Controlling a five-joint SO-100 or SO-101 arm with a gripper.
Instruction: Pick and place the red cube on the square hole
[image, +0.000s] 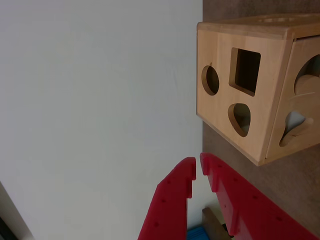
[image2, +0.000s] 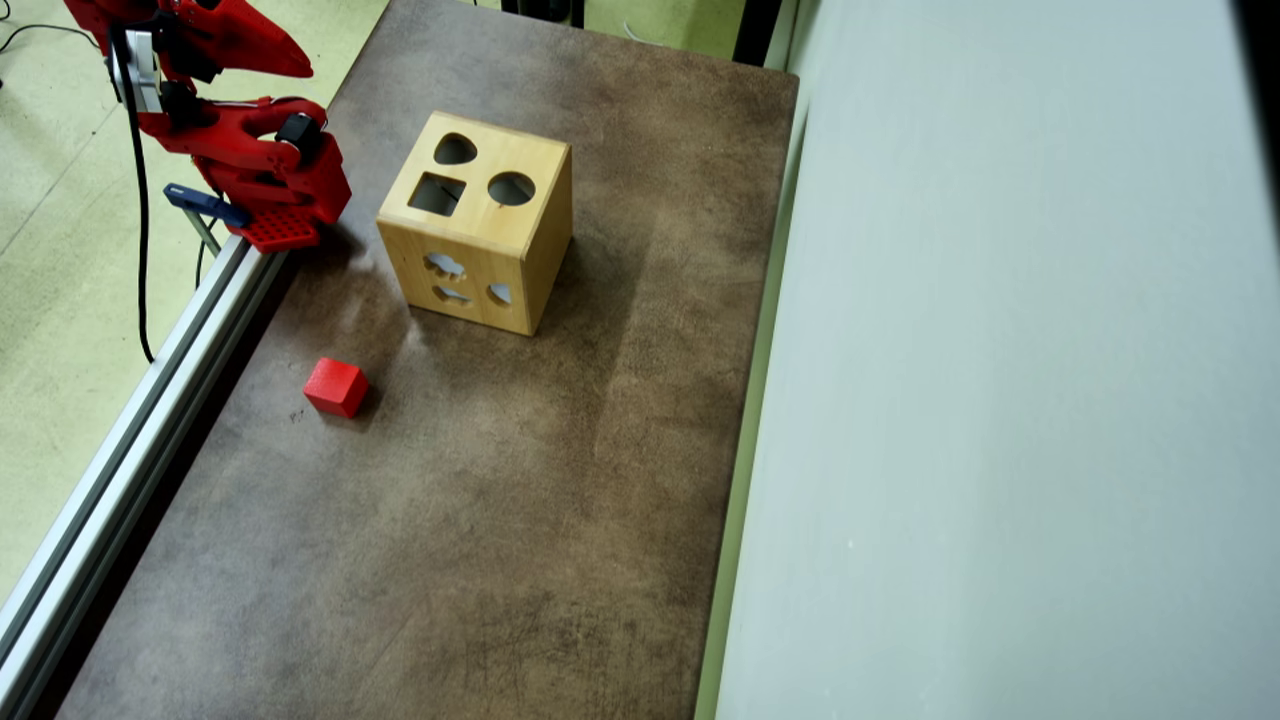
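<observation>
The red cube (image2: 336, 386) lies on the brown table near its left edge in the overhead view; the wrist view does not show it. The wooden box (image2: 500, 240) stands further back, with the square hole (image2: 437, 193) on its top face beside a round and a heart-like cutout. In the wrist view the box (image: 220, 115) fills the upper right, its square hole (image: 245, 71) facing the camera. My gripper (image: 198, 167) is shut with nothing between its red fingers. In the overhead view the gripper (image2: 300, 70) hovers at the far left corner, well away from the cube and left of the box.
An aluminium rail (image2: 150, 400) runs along the table's left edge, with the arm's base (image2: 280, 190) and a blue clamp (image2: 205, 205) at its far end. A pale wall (image2: 1000, 350) borders the table on the right. Brown table surface (image2: 500, 500) stretches around the cube.
</observation>
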